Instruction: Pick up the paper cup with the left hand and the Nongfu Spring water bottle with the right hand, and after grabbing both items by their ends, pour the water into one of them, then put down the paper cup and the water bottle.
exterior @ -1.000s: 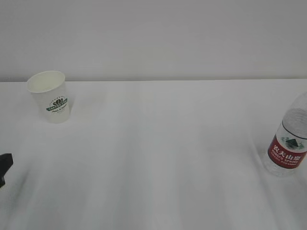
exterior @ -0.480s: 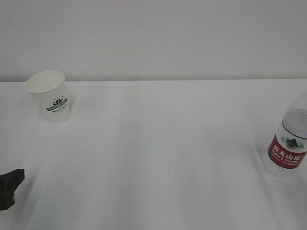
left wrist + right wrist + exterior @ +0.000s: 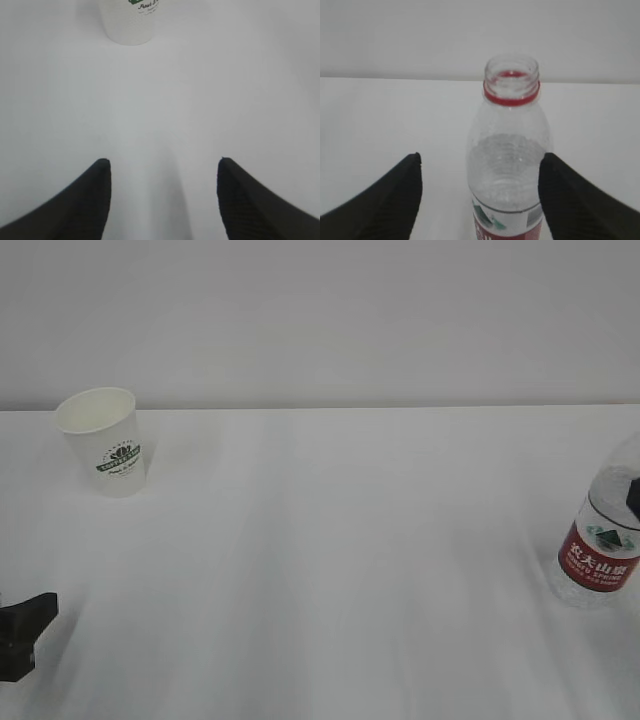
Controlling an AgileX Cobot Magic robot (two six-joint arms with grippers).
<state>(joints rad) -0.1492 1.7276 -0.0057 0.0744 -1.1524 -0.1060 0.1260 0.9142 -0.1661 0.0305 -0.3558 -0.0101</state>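
Paper cup (image 3: 103,441): upright, far left of white table (image 3: 330,560); left hand (image 3: 161,197) released, jaws spread, well short of it. Nongfu Spring water bottle (image 3: 509,165): upright, uncapped, far right, part-filled with water (image 3: 507,172); right hand (image 3: 480,192) released, jaws still short of it, not touching.

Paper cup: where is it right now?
Exterior view: the paper cup stands upright at the table's far left, ahead of the open left gripper.

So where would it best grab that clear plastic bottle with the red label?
Probably around the clear plastic bottle with the red label at mid-body, just above the label, coming in level from the front. It stands upright with no cap on, so a sideways grip keeps it vertical. The right gripper is open and still short of it.
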